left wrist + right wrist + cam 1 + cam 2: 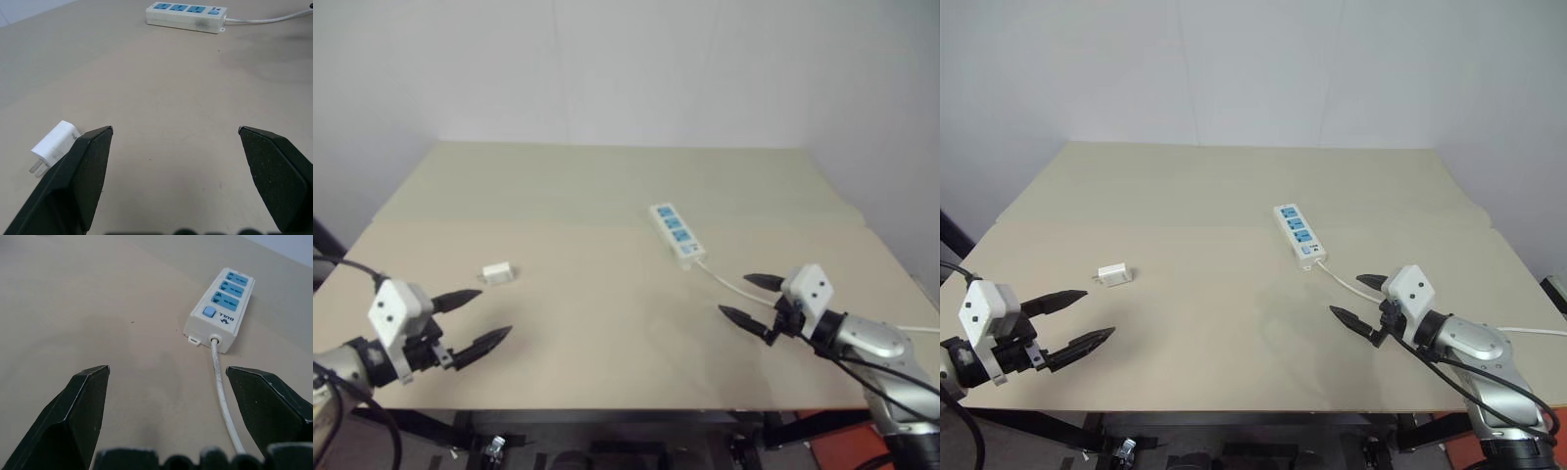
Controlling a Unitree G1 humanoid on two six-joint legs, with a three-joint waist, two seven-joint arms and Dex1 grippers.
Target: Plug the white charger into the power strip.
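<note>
Both grippers hovered wide open and empty over the table, charger and strip untouched.

In the head views, the white charger (496, 272) lay on the table (607, 186) just beyond the left gripper (482, 315), slightly to its right; the power strip (675, 233) lay slightly right of centre, beyond the right gripper (742, 298), its cable (734, 284) running past it. The left wrist view put the charger (54, 146) beside one finger (78, 176), prongs showing. The right wrist view showed the strip (220, 308) ahead, well apart.

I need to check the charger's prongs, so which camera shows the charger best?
The left wrist view: the charger lies close, prongs visible. Both eye views show it as a small white block on the table.
</note>
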